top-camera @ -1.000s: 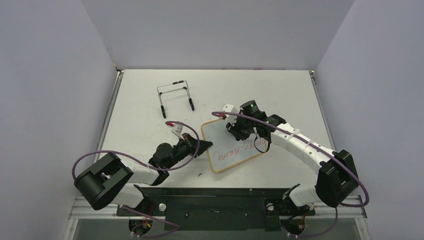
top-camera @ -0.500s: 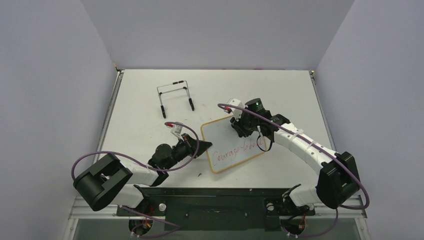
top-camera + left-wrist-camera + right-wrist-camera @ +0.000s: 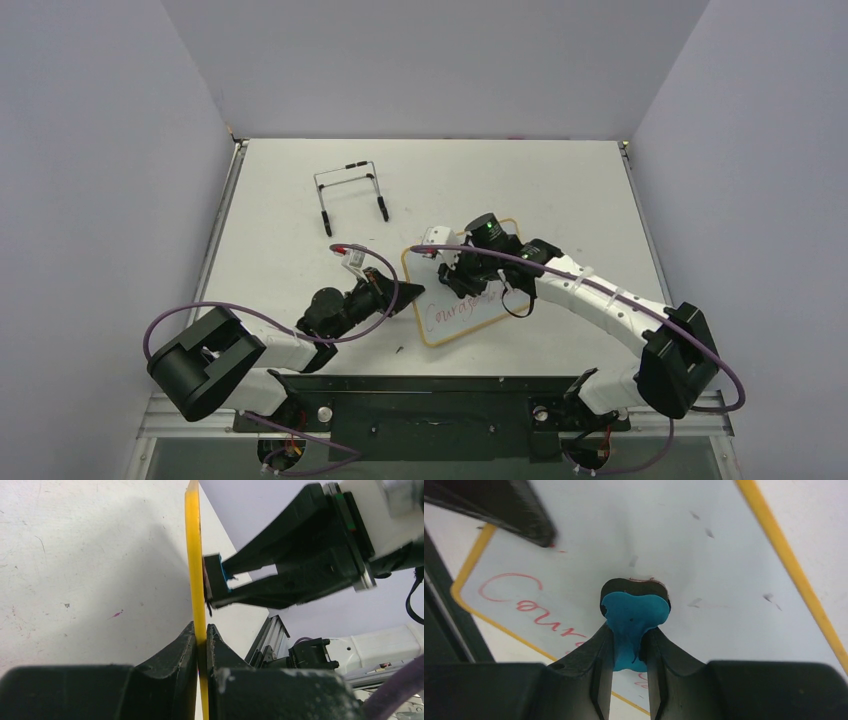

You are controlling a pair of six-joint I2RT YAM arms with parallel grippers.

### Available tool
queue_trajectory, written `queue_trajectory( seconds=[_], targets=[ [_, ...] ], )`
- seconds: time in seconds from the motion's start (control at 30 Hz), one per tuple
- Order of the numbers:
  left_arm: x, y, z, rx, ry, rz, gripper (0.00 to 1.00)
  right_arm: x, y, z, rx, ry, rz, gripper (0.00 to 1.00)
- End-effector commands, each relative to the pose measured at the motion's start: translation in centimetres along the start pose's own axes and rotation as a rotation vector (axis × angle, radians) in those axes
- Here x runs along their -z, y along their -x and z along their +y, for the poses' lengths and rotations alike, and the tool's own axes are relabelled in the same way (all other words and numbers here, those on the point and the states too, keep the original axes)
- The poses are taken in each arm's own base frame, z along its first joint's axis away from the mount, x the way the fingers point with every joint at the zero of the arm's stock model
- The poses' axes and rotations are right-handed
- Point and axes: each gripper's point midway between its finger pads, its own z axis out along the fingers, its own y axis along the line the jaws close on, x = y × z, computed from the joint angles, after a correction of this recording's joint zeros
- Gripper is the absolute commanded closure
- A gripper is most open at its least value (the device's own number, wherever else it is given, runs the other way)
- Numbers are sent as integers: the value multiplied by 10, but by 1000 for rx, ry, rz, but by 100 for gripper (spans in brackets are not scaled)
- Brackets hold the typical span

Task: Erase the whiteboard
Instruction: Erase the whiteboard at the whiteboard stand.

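White table (image 3: 560, 180), whiteboard (image 3: 455, 315) near its centre, both arms reaching in.
Left arm lay low, left gripper (image 3: 200, 630) clamped on the board's frame. Right arm bent over it, right gripper (image 3: 630, 630) pinching a blue eraser (image 3: 634, 612) against the surface.

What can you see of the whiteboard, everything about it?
The whiteboard is a small white rectangle with rounded corners and a thin yellow frame, askew in the top view. The left gripper pinches its left edge; the right gripper presses a blue eraser on its face. Red handwriting shows near the front edge; the rest looks mostly clean.
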Motion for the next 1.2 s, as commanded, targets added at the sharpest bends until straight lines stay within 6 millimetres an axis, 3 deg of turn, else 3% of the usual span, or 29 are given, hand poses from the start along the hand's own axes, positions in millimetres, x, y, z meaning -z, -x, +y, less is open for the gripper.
queue_trajectory(
  seconds=[0.0,0.1,0.2,0.27,0.6,1.17],
  targets=[
    [-7,26,-57,-46,-209,-75,100,17,0,-62,-115,-254,-19,100],
    [-9,27,-55,-36,-201,-79,100,17,3,-53,-79,-223,-26,100],
    [-10,30,-53,-15,-185,-93,100,7,14,-18,20,-111,-22,100],
    [-11,32,-50,8,-168,-105,100,1,20,-6,55,-94,-11,100],
    [-11,47,-36,168,-88,-202,100,-6,28,-8,105,-196,50,100],
    [-10,53,-32,243,-27,-238,100,-12,50,15,348,-355,145,100]
  ],
)
